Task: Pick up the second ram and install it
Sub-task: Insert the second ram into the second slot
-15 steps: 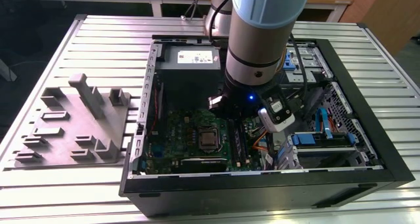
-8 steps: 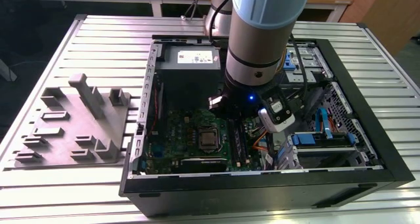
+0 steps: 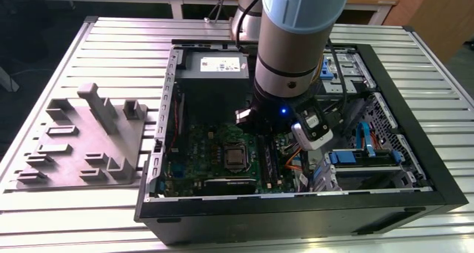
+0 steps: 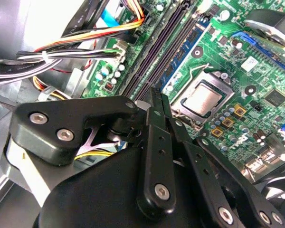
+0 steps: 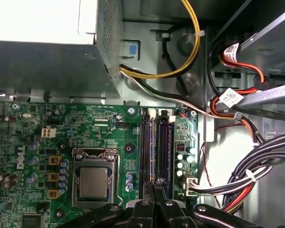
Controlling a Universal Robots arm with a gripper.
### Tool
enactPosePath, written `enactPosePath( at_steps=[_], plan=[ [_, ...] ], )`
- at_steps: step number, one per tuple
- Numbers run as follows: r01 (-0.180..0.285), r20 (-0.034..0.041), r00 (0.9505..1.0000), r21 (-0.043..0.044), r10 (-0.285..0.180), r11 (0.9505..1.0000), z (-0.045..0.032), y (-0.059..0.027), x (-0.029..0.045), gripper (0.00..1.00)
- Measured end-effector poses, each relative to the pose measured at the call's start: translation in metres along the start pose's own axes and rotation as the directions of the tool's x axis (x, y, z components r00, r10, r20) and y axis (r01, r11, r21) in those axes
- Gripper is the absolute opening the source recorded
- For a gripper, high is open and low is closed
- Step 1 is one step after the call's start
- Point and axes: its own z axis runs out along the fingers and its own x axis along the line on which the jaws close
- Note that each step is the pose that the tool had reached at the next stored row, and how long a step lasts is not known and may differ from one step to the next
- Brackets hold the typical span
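Pincer: black metal, tips sitting pressed together.
Position: hanging just over long black slots of green motherboard.

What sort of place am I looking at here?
Probably a robotics lab or test bench: a robot arm reaches into an open computer case on a slatted metal table, with a grey parts fixture beside it.
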Motion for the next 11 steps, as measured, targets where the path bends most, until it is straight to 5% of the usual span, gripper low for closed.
enactPosePath(
  at_steps=[11],
  plan=[
    [0.000, -0.0001, 1.0000, 0.0002, 0.000, 1.0000, 0.0046, -0.0004, 0.0002, 0.11]
  ],
)
